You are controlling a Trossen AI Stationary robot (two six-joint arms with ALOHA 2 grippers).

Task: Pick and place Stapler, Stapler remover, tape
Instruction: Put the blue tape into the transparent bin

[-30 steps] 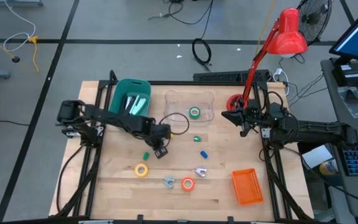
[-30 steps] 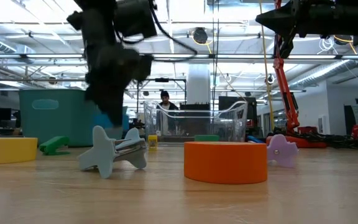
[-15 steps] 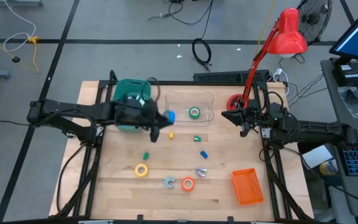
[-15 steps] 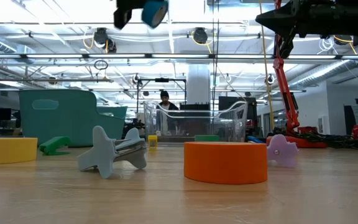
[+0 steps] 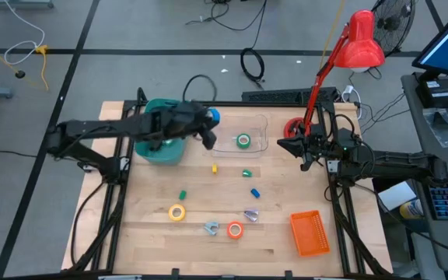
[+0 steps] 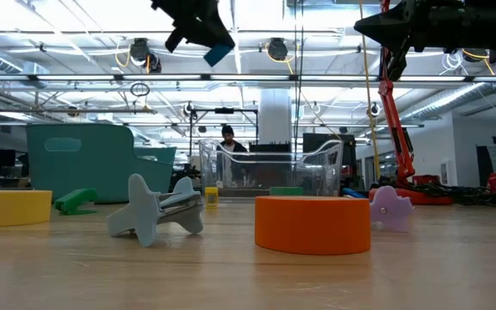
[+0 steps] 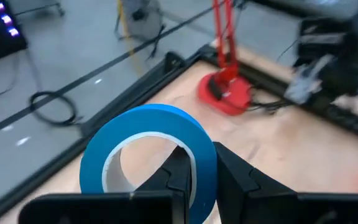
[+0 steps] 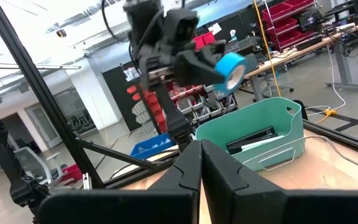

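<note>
My left gripper [image 5: 207, 128] hangs high above the table at the left end of the clear container [image 5: 257, 122], shut on the blue tape roll [image 5: 213, 117]. The low view shows that roll [image 6: 218, 52] well above the table. The green roll [image 5: 243, 141] lies flat inside the container. The yellow roll [image 5: 177, 212] and the orange roll [image 5: 235, 230] lie flat on the table near its front edge. Two stapler removers, grey-blue [image 5: 211, 227] and purple [image 5: 251, 215], lie beside the orange roll. Small staplers, such as the green one [image 5: 183, 194], dot the middle. My right gripper [image 5: 302, 153] waits shut at the table's right side. My left gripper holds the blue roll by its wall [image 7: 205, 163]. One finger [image 7: 178, 175] is inside the hollow centre and the other [image 7: 232, 177] is outside. The roll is lifted clear of the table and stands on edge in the hold.
A teal bin [image 5: 164, 144] sits under the left arm at the far left of the table. An orange basket [image 5: 309, 233] stands near the front right corner. A red lamp's base [image 5: 294, 128] is at the far right. A person [image 6: 228, 133] shows in the room behind.
My left gripper has risen from table height near the table's middle and moved toward the far edge, to the clear container's left end. It turned on the way. The blue roll went with it and is now lifted clear, high above the table.
</note>
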